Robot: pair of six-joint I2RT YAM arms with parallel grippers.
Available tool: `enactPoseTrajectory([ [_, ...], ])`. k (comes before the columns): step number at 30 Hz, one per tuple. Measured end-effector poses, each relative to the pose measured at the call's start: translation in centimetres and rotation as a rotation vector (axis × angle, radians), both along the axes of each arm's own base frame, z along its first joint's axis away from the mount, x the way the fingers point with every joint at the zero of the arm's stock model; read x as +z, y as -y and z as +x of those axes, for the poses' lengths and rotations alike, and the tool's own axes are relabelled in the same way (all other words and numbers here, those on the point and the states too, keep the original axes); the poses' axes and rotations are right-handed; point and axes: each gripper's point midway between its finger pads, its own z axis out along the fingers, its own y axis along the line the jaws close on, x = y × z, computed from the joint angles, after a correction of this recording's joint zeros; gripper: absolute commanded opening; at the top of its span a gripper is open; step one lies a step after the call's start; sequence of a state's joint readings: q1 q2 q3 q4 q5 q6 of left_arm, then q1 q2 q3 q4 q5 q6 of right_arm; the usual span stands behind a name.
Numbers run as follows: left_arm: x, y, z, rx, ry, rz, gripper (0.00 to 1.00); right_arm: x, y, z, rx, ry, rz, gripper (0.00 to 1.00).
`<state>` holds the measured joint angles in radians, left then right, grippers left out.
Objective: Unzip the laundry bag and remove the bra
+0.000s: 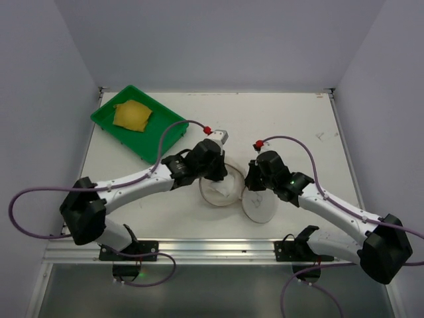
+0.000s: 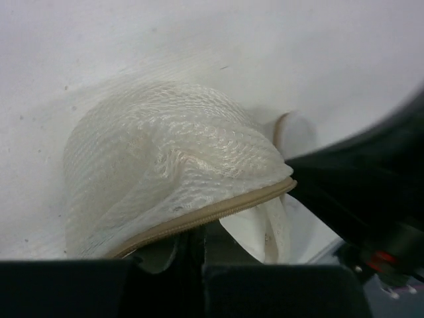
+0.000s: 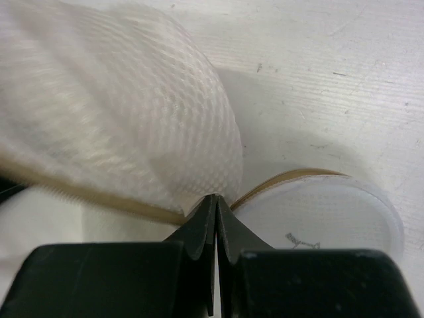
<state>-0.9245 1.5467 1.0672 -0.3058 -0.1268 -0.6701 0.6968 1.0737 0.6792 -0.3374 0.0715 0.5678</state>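
On the white surface, I see the right end effector pinching the laundry bag, the left end effector clenched at its zipper.

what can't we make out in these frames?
- Bag contents: top view, left gripper covers the opening; left wrist shows only a white fold under the zipper.
- Left gripper's hold: fingertips dark at left wrist's bottom edge.
- Lid mark: tiny from top; right fingers cut it in right wrist.
- Bra in tray: too small for detail, top view.
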Motion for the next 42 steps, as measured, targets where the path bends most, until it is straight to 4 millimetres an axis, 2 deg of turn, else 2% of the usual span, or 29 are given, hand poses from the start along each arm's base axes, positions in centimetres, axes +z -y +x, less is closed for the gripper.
enactPoseTrajectory([
  [4, 6.8, 0.9, -1.4, -0.119, 0.098, -0.165, 0.0, -1.6, 0.2, 0.2, -0.009, -0.046, -0.034, 0.0],
  [6, 8.7, 1.3, -2.2, -0.18, 0.129, -0.22, 0.0, -2.3, 0.1, 0.1, -0.004, -0.068, -0.045, 0.0],
  [8, 9.3, 1.5, -2.7, -0.216, 0.139, -0.242, 0.0, -2.8, 0.1, 0.0, -0.002, -0.084, -0.055, 0.0],
  [14, 9.5, 1.6, -3.7, -0.331, 0.093, -0.288, 0.0, -4.1, 0.3, 0.0, -0.004, -0.127, -0.075, 0.03],
  [16, 9.1, 1.0, -3.2, -0.315, 0.075, -0.265, 0.0, -4.5, 0.5, 0.1, -0.013, -0.144, -0.079, 0.06],
  [19, 8.0, 0.2, -1.8, -0.261, 0.061, -0.201, 0.0, -4.7, 0.9, 0.2, -0.029, -0.157, -0.079, 0.23],
  [20, 7.5, 0.0, -1.4, -0.249, 0.055, -0.186, 0.0, -4.5, 0.9, 0.3, -0.029, -0.153, -0.073, 0.28],
  [21, 6.8, -0.2, -1.2, -0.239, 0.042, -0.169, 0.0, -4.1, 0.8, 0.2, -0.02, -0.147, -0.062, 0.38],
  [24, 4.8, -0.4, -0.5, -0.218, 0.001, -0.131, 0.0, -2.0, 0.4, 0.1, 0.015, -0.091, -0.016, 0.51],
  [28, 2.6, -0.5, 0.0, -0.206, -0.043, -0.094, 0.0, 1.1, -0.2, -0.3, 0.075, -0.002, 0.054, 0.6],
  [32, 1.8, -0.5, 0.1, -0.202, -0.059, -0.081, 0.0, 2.4, -1.2, -0.4, 0.144, 0.043, 0.099, 0.61],
  [35, 1.9, -0.5, 0.1, -0.204, -0.059, -0.083, 0.0, 1.8, -1.9, -0.3, 0.18, 0.031, 0.1, 0.61],
  [37, 1.9, -0.5, 0.1, -0.207, -0.057, -0.082, 0.0, 0.7, -2.1, -0.1, 0.192, 0.008, 0.082, 0.54],
  [38, 1.9, -0.6, 0.1, -0.209, -0.055, -0.08, 0.0, 0.2, -2.2, 0.0, 0.196, -0.005, 0.074, 0.46],
  [41, 1.9, -0.7, 0.2, -0.213, -0.051, -0.075, 0.0, -1.3, -2.3, 0.2, 0.203, -0.034, 0.045, 0.35],
  [42, 1.9, -0.8, 0.2, -0.216, -0.049, -0.076, 0.0, -1.6, -2.3, 0.2, 0.205, -0.042, 0.037, 0.27],
])
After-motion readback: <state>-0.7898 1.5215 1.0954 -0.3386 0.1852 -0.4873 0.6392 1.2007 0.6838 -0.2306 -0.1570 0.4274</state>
